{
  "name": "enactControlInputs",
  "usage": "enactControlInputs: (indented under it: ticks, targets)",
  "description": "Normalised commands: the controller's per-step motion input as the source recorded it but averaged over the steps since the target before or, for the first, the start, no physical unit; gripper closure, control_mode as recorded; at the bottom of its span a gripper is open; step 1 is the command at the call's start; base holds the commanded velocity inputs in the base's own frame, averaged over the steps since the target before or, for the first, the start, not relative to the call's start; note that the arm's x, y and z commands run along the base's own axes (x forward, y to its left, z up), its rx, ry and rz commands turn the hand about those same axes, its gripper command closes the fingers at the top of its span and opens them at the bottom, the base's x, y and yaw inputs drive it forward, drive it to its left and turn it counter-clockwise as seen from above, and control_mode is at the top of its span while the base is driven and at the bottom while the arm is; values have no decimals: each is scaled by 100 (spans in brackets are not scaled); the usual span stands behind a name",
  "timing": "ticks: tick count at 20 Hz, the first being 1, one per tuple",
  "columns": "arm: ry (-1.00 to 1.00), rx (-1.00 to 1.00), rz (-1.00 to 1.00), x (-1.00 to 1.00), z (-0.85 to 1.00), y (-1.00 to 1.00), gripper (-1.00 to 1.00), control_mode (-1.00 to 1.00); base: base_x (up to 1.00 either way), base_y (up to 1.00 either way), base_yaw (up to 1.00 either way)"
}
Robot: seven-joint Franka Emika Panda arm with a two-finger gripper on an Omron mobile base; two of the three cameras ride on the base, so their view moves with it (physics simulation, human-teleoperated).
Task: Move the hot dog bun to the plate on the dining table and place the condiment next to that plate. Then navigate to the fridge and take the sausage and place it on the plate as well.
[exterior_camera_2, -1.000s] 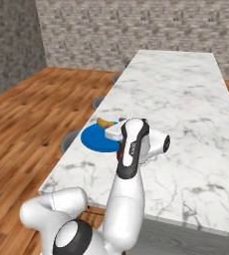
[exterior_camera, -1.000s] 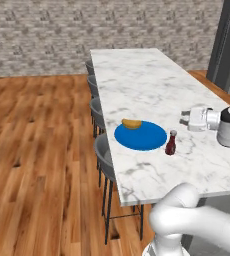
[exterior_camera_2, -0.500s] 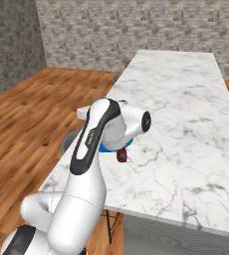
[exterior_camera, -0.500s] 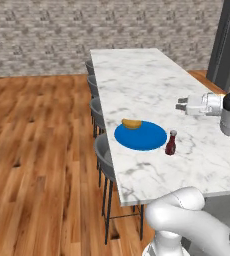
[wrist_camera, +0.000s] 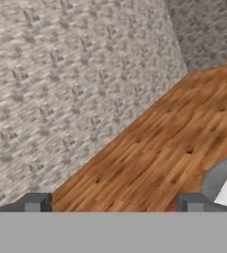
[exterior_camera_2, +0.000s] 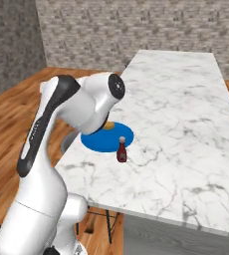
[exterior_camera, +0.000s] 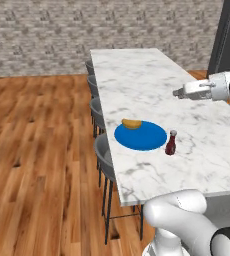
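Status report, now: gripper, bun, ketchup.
Gripper open, empty, above the dining table. Hot dog bun on plate. Condiment upright beside the plate. No obstruction.

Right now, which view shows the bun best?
Left base view: the bun lies in full sight on the blue plate's far edge. In the right base view the arm hides most of it.

Marble dining table [exterior_camera: 137,75] (glossy); wooden floor [exterior_camera: 37,150].

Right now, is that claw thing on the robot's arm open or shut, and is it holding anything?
Gripper: open, jaws spread wide, nothing between them; it points toward the wood floor and brick wall.
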Motion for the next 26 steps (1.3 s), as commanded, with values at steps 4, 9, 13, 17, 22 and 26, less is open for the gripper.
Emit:
enactControlInputs:
  ticks: [4,9,13,17,22,26]
  targets:
    - [55,0,-11,-96,-4,12,-100,-100,0,0,0]
    - [37,-18,-16,-83,-58,2,-100,-100,0,0,0]
    - [7,-46,-19,-9,-60,0,-100,-100,0,0,0]
    - [2,-43,-15,0,-43,-5,-100,-100,0,0,0]
    - [14,-23,-2,0,-52,-2,-100,-100,0,0,0]
    - [13,-7,0,0,-37,0,-100,-100,0,0,0]
